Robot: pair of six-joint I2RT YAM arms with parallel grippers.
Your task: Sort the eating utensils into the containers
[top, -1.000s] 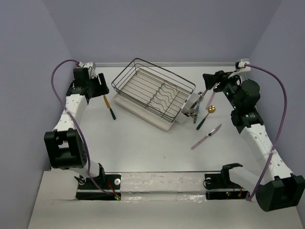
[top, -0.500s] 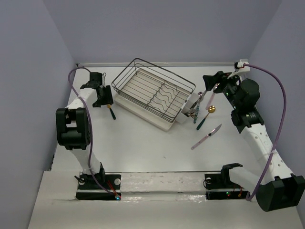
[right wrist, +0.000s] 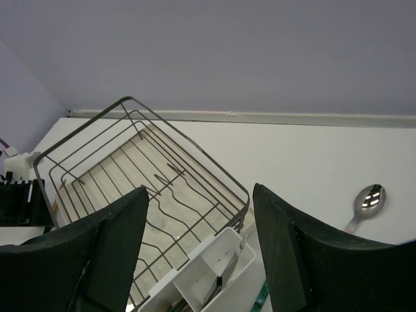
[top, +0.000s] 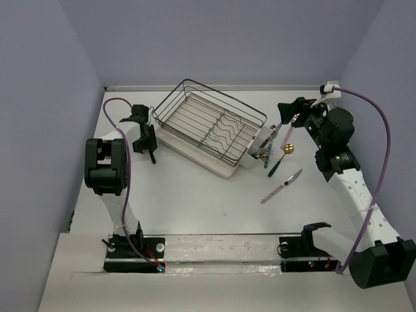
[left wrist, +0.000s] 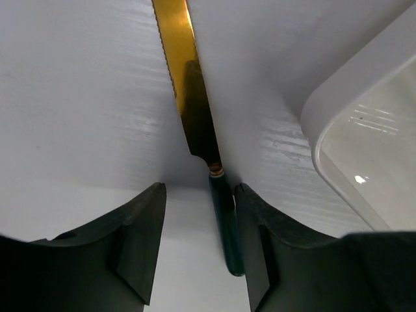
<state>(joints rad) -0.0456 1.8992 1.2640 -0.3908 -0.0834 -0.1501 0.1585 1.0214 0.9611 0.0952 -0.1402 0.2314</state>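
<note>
A knife with a gold blade [left wrist: 185,84] and a teal handle [left wrist: 227,221] lies on the white table left of the rack. My left gripper [left wrist: 198,214] is open and low over the knife [top: 153,156], straddling the handle. The handle rests against the right finger [left wrist: 260,240], and the left finger stands apart from it. My right gripper [top: 286,116] hangs open and empty above the white container [top: 255,151], which holds utensils [right wrist: 224,286]. A gold spoon [top: 286,151] with a dark handle and a pink-handled knife [top: 283,185] lie on the table to its right.
The black wire dish rack [top: 208,123] sits on a white tray [left wrist: 351,130] in the middle of the table, close to the right of my left gripper. The container [right wrist: 238,296] hangs on the rack's right end. The spoon [right wrist: 367,198] lies beyond it.
The left arm has swung in and come down over the teal-handled knife, and its jaws have narrowed around the handle. The right arm has not moved.
</note>
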